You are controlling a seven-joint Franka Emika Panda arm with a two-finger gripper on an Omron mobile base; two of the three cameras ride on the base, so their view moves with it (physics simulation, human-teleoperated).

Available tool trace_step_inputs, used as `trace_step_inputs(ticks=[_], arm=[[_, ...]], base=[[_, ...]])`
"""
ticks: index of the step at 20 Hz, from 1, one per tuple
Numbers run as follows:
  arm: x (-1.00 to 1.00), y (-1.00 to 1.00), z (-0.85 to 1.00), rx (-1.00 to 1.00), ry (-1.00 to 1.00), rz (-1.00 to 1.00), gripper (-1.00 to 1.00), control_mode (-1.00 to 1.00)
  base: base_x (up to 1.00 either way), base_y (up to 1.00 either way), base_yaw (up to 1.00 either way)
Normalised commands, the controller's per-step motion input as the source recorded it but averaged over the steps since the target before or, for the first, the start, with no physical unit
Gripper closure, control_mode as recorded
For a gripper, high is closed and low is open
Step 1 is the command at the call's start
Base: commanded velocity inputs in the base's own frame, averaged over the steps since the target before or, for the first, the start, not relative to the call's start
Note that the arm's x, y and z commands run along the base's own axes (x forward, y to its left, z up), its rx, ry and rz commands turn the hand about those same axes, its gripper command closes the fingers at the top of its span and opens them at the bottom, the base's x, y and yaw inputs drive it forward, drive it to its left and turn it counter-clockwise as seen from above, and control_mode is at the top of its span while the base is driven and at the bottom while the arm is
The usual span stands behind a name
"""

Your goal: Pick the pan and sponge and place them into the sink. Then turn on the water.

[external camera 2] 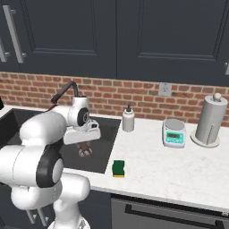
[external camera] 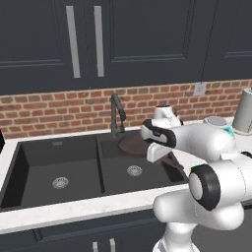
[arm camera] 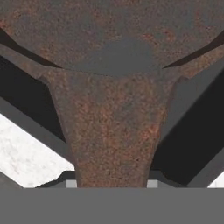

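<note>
The reddish-brown pan (external camera: 132, 144) hangs over the back of the sink's right basin, below the faucet (external camera: 117, 115). Its long handle (arm camera: 116, 135) runs back between my fingers, and my gripper (arm camera: 111, 183) is shut on it. From the right base view the gripper (external camera 2: 85, 150) points down into the basin with the brown handle in it. The black double-basin sink (external camera: 59, 157) has a round metal drain in each basin. The yellow and green sponge (external camera 2: 118, 168) lies on the white counter just right of the sink, near the front edge. No water runs from the faucet.
On the counter right of the sink stand a soap dispenser (external camera 2: 128, 119), a small kitchen scale (external camera 2: 174, 133) and a paper towel holder (external camera 2: 209, 120). A brick wall and dark cabinets close the back.
</note>
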Motion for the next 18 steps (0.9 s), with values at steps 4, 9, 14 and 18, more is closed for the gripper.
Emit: trace_step_inputs(ticks=[4, 9, 14, 18], arm=[[0.11, 0.04, -0.63, 0.01, -0.01, 0.01, 1.0, -1.0], [0.08, 0.0, -0.6, 0.0, -0.03, 0.01, 1.0, -1.0], [0.06, 0.0, -0.51, 0.0, 0.0, 0.03, 1.0, -1.0], [0.11, 0.0, -0.42, 0.03, -0.04, 0.05, 1.0, -1.0]], base=[[0.0, 0.0, 0.0], [0.0, 0.0, 0.0], [0.0, 0.0, 0.0], [0.0, 0.0, 0.0]])
